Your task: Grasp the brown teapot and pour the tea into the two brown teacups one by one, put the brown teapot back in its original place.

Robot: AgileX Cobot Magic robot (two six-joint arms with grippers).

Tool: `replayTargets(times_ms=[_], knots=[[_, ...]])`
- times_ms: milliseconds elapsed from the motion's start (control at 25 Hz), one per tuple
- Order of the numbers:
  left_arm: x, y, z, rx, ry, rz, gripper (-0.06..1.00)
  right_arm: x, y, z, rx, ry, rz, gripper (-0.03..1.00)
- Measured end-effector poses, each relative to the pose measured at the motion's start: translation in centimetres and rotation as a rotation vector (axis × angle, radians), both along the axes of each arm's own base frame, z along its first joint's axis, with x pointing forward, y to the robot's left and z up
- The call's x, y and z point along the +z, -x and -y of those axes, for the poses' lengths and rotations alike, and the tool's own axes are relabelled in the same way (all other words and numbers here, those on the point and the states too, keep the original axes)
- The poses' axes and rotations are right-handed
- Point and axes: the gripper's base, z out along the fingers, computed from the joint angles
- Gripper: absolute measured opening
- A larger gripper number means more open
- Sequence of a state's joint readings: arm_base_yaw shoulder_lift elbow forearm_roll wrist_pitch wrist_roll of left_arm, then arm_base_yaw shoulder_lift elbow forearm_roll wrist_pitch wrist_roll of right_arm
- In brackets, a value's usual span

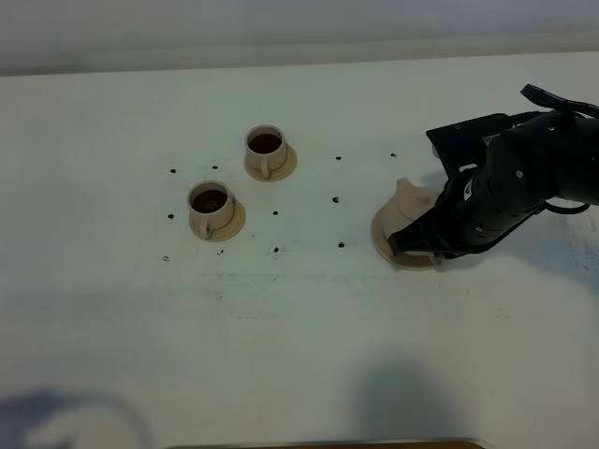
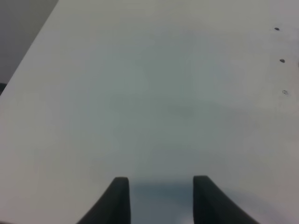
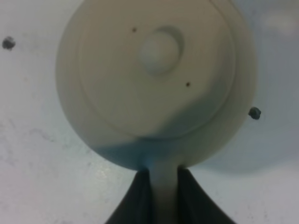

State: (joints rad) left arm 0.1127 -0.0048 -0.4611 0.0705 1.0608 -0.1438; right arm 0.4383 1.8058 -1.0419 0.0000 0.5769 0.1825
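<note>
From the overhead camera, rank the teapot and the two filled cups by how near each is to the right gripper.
1. Brown teapot: at the right gripper, on the large saucer, its handle between the fingers.
2. Nearer teacup: left of the gripper, toward the table's back.
3. Farther teacup: farthest left.

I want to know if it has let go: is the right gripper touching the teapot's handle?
Touching. The right wrist view shows the right gripper fingers pressed against both sides of the brown teapot handle, no gap.
</note>
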Motion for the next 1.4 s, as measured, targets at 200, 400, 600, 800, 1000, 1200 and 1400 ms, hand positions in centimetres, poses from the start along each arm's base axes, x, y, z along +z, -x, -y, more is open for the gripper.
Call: replayTargets(times_ms=[200,400,600,800,1000,1200,1400], knots=[[0.0,0.0,0.0,0.000,0.000,0.000,0.31,0.0,0.2,0.1,0.005,0.009,-0.016,0.38],[0.0,0.0,0.0,0.000,0.000,0.000,0.31,0.3,0.4,0.2,0.016,0.021,-0.022,0.64],[0.0,0.0,0.0,0.000,0.000,0.000,0.31,4.5,1.0,0.9,0.009,-0.019,0.092,0.64],[0.0,0.0,0.0,0.000,0.000,0.000,0.31,10.4,3.0,3.6,-0.034,-0.051,0.223,0.51],[0.0,0.0,0.0,0.000,0.000,0.000,0.31,13.4,6.5,6.8,-0.094,-0.072,0.325,0.23],[0.0,0.0,0.0,0.000,0.000,0.000,0.31,14.9,10.9,9.7,-0.164,-0.081,0.388,0.04],[0.0,0.0,0.0,0.000,0.000,0.000,0.31,17.4,16.5,12.6,-0.253,-0.059,0.469,0.02]])
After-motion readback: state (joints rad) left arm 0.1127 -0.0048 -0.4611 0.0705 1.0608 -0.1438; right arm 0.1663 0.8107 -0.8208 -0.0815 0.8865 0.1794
